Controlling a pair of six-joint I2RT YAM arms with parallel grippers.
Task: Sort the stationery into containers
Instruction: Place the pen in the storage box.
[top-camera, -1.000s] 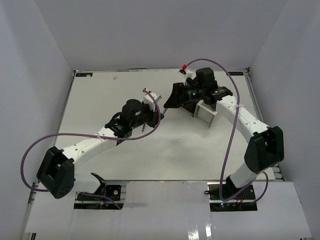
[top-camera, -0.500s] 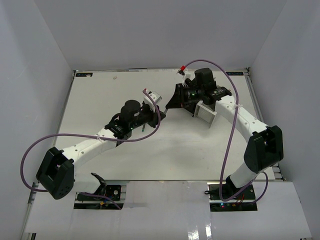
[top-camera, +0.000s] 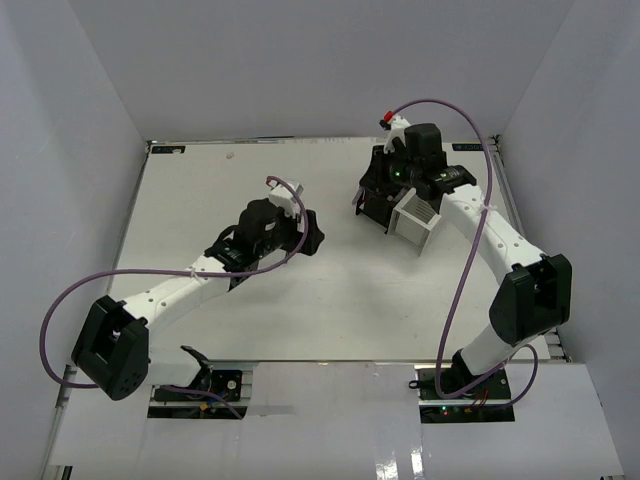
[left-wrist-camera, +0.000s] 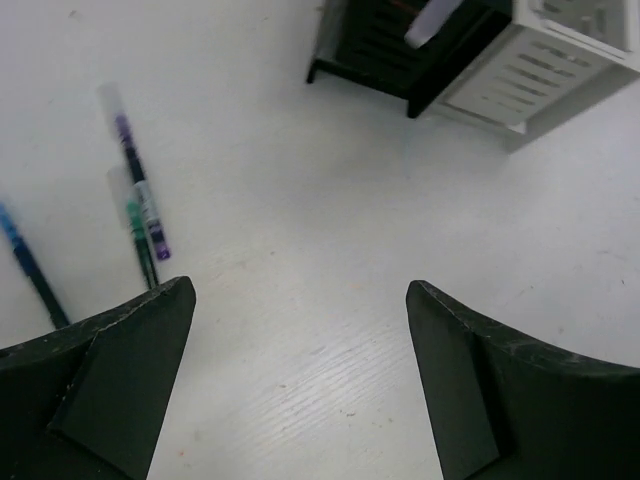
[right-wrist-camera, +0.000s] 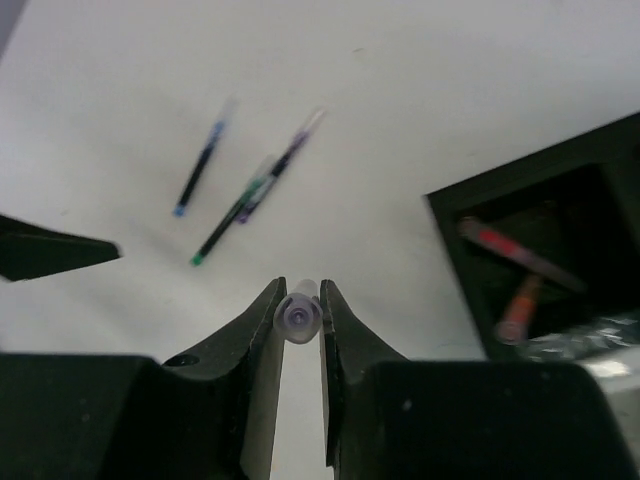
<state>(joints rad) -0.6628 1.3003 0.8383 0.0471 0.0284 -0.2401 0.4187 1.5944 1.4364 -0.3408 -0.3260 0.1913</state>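
Note:
My right gripper is shut on a pen with a pale lavender cap, seen end-on. It hovers just left of the black container, which holds a red pen and an orange pen. In the top view this gripper is over the black container, with the white container beside it. My left gripper is open over bare table. A purple pen, a green pen and a blue pen lie to its left.
The black container and white container stand side by side ahead of the left gripper. White walls surround the table on three sides. The same loose pens show blurred in the right wrist view, the green pen among them.
The right gripper shut on the pen that the left gripper held, then moved right over the black container. The left gripper opened and drew back slightly.

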